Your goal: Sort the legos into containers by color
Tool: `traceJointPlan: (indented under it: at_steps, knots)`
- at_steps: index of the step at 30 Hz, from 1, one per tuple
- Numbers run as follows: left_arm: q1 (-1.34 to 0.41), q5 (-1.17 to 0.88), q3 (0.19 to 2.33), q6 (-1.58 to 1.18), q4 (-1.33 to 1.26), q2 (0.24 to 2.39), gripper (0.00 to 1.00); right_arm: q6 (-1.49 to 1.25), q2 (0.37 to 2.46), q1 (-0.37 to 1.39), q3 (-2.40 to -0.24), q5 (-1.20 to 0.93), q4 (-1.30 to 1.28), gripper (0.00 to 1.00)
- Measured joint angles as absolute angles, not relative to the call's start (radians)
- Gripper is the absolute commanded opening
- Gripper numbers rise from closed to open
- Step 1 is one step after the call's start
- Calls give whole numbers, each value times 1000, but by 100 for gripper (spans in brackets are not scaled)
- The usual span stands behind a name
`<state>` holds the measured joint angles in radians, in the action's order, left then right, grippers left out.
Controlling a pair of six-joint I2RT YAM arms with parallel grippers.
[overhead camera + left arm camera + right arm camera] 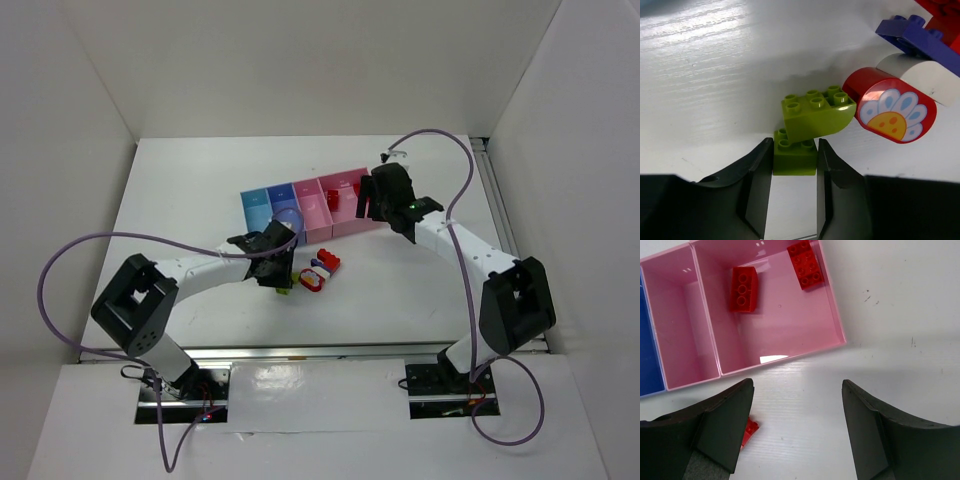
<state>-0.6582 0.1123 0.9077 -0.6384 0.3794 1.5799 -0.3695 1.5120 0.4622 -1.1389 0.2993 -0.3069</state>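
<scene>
Red bricks (744, 288), two of them, already lie in the big pink tray (837, 335). Left fingers (757, 180) pinch a green brick (795, 159) on the surface (715, 75); right fingers (725, 420) gape wide, empty. A flower brick (897, 112) and a blue brick (920, 37) wait unsorted.

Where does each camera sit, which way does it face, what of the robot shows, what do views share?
Top external: above and behind, looking down on the table; both arms show.
Left wrist: looks down past the left gripper, shut on a green lego.
Right wrist: looks down at the largest pink tray, right gripper open.
Shared: top and right wrist show its red legos.
</scene>
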Motion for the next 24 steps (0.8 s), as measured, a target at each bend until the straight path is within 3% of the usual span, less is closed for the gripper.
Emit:
traceJointPlan:
  at_steps: [18, 24]
  knots:
    - [-673, 191, 1182, -701, 597, 1506, 30, -374, 1494, 462, -1074, 305, -299, 78]
    - [-636, 258, 1405, -715, 598, 1683, 28, -381, 1392, 453, -1030, 325, -301, 78]
